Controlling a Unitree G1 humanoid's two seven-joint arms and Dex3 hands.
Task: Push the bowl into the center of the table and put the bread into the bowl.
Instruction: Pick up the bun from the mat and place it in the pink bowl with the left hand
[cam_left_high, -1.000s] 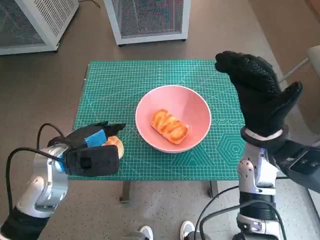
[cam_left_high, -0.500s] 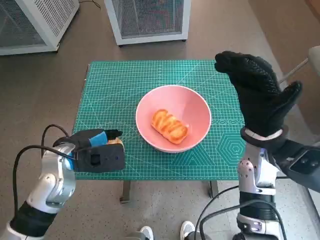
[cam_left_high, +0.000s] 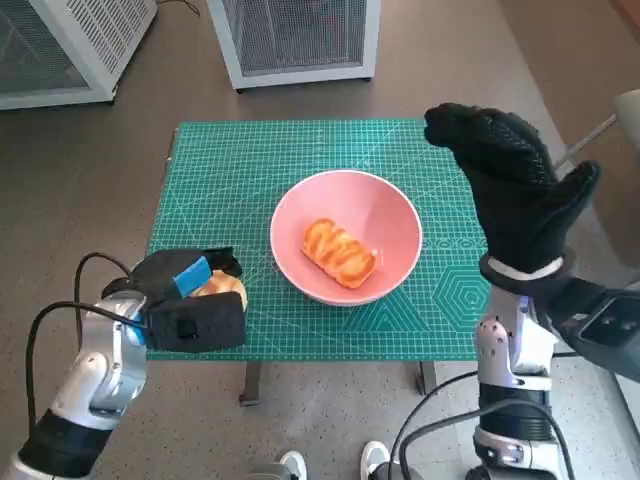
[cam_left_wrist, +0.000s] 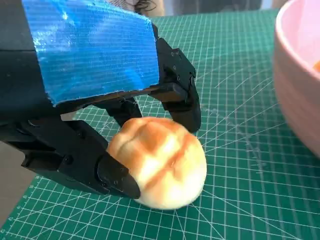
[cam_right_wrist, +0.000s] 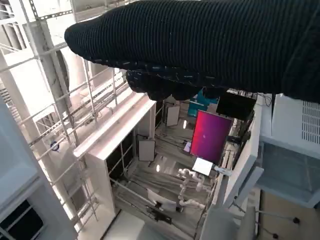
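While right hand (cam_left_high: 515, 190) hovers spread, left hand (cam_left_high: 185, 300) grips bun (cam_left_wrist: 160, 167) — beside bowl (cam_left_high: 400, 215)

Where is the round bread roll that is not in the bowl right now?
In the head view, the round roll sits on the green mat near the table's front-left corner, between the left hand's fingers, left of the pink bowl.

L hand (cam_left_high: 190, 305) low w/ fingers curled, R hand (cam_left_high: 510, 190) raised, open.

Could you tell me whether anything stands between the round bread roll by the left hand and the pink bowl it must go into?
Nothing visible does. The roll sits on the green mat between the left hand's fingers, and only bare mat separates it from the pink bowl, which already holds another bread.
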